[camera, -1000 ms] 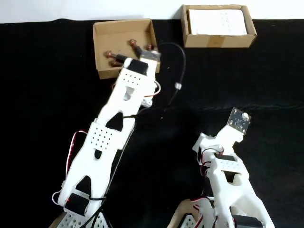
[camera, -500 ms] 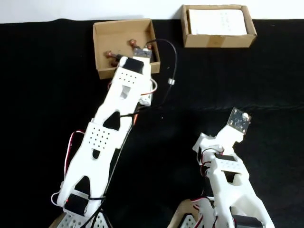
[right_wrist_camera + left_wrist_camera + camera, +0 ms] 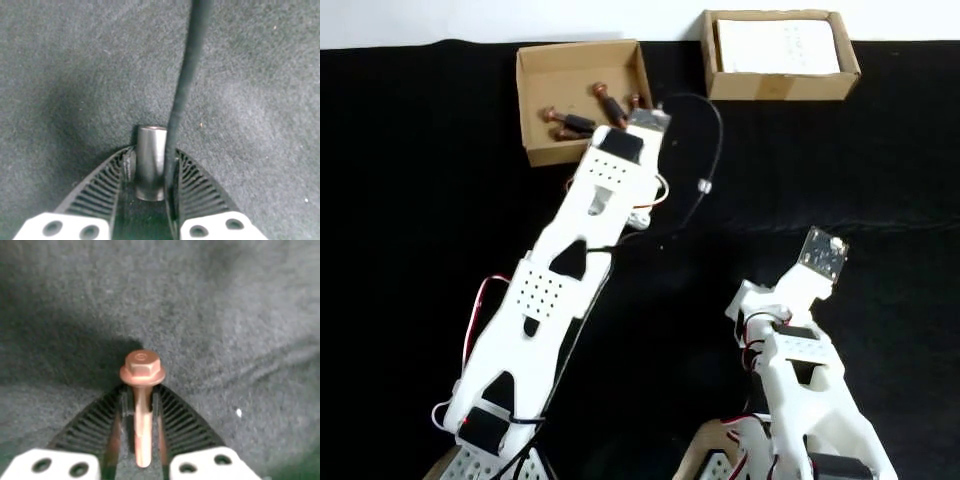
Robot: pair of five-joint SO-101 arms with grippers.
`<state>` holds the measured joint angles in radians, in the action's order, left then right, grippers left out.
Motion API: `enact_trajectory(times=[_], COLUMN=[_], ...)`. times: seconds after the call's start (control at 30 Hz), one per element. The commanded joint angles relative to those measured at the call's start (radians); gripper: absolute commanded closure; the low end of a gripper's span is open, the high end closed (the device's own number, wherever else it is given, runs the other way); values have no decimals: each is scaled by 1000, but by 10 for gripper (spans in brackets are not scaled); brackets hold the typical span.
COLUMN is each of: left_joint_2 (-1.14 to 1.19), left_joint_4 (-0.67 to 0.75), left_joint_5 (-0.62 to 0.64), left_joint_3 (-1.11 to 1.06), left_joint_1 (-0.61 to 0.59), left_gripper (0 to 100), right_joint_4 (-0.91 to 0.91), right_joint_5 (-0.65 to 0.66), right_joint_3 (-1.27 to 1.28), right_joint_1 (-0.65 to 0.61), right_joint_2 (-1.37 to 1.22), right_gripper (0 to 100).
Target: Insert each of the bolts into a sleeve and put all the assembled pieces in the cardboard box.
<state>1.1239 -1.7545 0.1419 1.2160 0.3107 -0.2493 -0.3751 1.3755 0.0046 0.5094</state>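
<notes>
My left gripper [image 3: 141,392] is shut on a copper bolt [image 3: 142,371], whose hex head sticks out past the fingertips over black cloth. In the high view the left arm [image 3: 590,215] stretches to the front right corner of the cardboard box [image 3: 535,92]. Several assembled bolt-and-sleeve pieces [image 3: 572,123] lie in that box. The right gripper [image 3: 150,156] is shut on a grey metal sleeve [image 3: 151,145], open end pointing away, just above the cloth. The right arm [image 3: 798,300] stands folded at the lower right of the table.
A second cardboard box [image 3: 775,85] holding a white sheet stands at the back right. A black cable [image 3: 705,150] loops off the left wrist to the right of the first box. Another black cable [image 3: 187,75] crosses in front of the sleeve. Black cloth covers the table.
The left arm's wrist swung toward the box, then back to the right, and now sits at the box's front right corner; its cable swung along. The right arm has kept still.
</notes>
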Motion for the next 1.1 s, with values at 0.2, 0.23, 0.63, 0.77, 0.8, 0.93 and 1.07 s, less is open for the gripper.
enact_trajectory(times=[0.2,0.23,0.63,0.77,0.8,0.93,1.07], left_joint_2=[-529,-585,-1432,-1736,-1802,-2014,-2158], left_joint_4=[-14,-14,9,143,189,425,698], left_joint_5=[-58,-71,-78,-75,-74,-71,5], left_joint_3=[-19,-45,-668,-931,-1021,-1406,-1658], left_joint_1=[-5,-5,-7,-5,-2,2,5], left_gripper=[993,993,993,993,992,991,990], right_joint_4=[-503,-545,-599,-401,-344,-143,19], right_joint_5=[63,80,275,278,279,354,479], right_joint_3=[-113,-136,-162,-48,-13,148,312], right_joint_1=[-70,-82,-166,-243,-269,-410,-530], right_joint_2=[647,739,1311,1317,1317,1316,1316], right_gripper=[992,992,992,992,992,992,992])
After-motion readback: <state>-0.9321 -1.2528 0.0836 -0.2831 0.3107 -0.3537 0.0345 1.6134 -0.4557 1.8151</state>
